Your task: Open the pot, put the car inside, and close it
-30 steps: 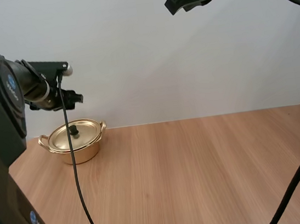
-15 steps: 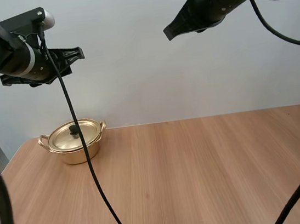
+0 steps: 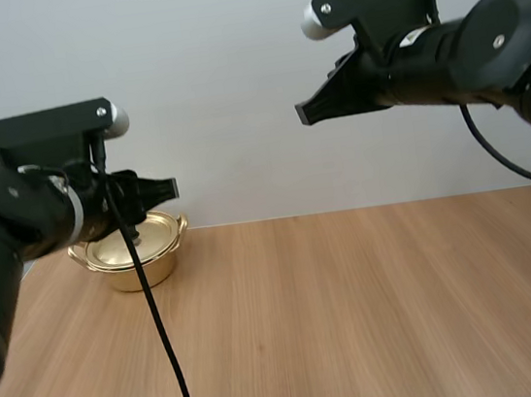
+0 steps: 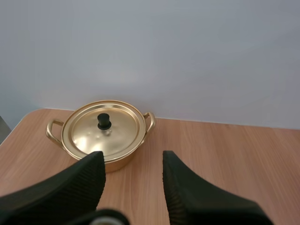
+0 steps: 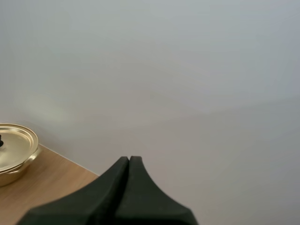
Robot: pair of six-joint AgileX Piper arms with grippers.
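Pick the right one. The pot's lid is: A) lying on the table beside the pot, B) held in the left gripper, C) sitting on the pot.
C: the lid sits on the pot, and the open left gripper holds nothing.

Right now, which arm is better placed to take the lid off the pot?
Left. The left tool is open and faces the pot and its lid. The right tool is shut and farther away.

A light-brown wood-grain table [image 3: 359, 313] with a rounded far-left corner carries a small round golden metal pot [image 3: 164, 258] with two side handles and its lid [image 4: 117, 133] on, standing upright near that corner.
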